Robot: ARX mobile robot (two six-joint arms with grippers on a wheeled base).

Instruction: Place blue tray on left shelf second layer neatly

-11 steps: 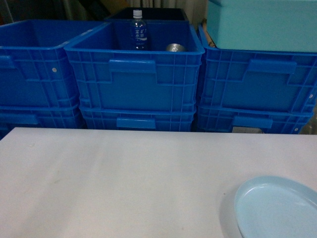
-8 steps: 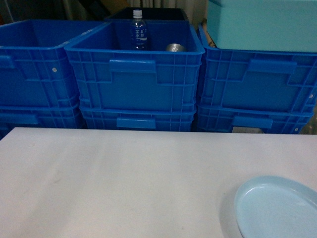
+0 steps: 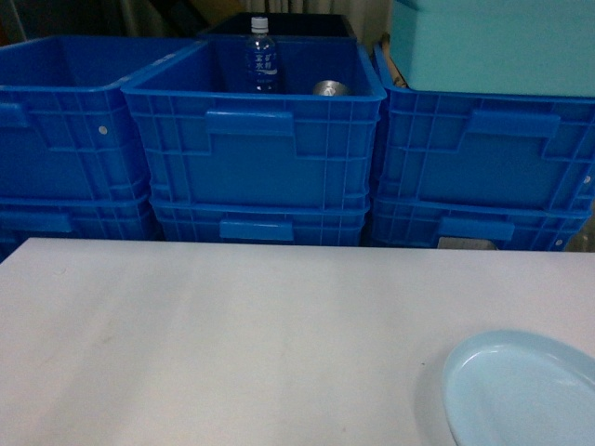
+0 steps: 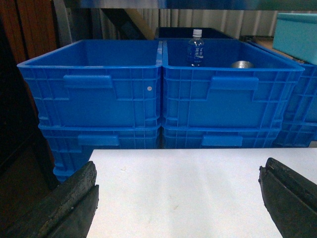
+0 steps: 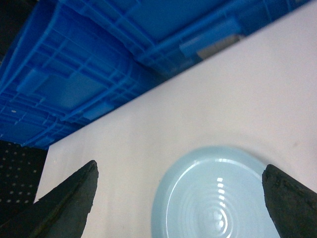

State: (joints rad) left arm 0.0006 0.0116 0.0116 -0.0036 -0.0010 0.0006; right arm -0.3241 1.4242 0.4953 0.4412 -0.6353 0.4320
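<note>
Pale-blue tray (image 5: 218, 198), one, below my right gripper (image 5: 181, 198), jaws wide; left gripper (image 4: 178, 203) wide over white table (image 3: 232, 334); one bottle (image 3: 261, 56).

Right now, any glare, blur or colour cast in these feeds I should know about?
Head view: no real colour cast, soft overall; blue tray cut off by the frame's corner. Right wrist view: ceiling-light glare on the tray's glossy centre, right gripper fingers blurred at the frame edges. Left wrist view: sharpest on the crates, left gripper fingers dark and defocused.

head: level, facing crates (image 3: 251, 139) | wrists: low over table (image 4: 188, 188) | shared: crates, table
</note>
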